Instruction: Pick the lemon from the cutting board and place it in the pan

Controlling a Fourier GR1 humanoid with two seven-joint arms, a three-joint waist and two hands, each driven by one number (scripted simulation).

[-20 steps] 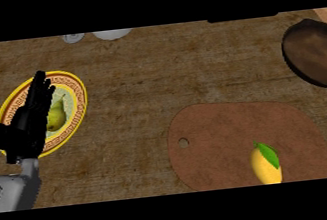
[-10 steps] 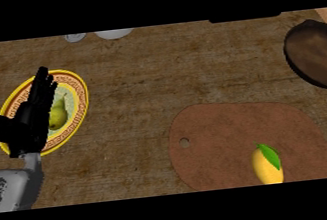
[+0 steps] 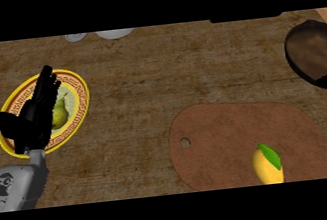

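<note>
Pan (image 3: 316,55) cut by rt edge; lemon (image 3: 267,167) bottom clipped.

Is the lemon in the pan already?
No, the lemon lies on the cutting board near its lower right edge, well apart from the pan at the right edge of the counter.

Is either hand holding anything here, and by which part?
Nothing is held. The left hand is open above the plate; the lemon lies on the cutting board.

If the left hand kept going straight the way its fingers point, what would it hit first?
Nothing, probably: the left hand points up-view over the yellow plate, above the pear. Beyond is bare counter, though height is unclear.
</note>
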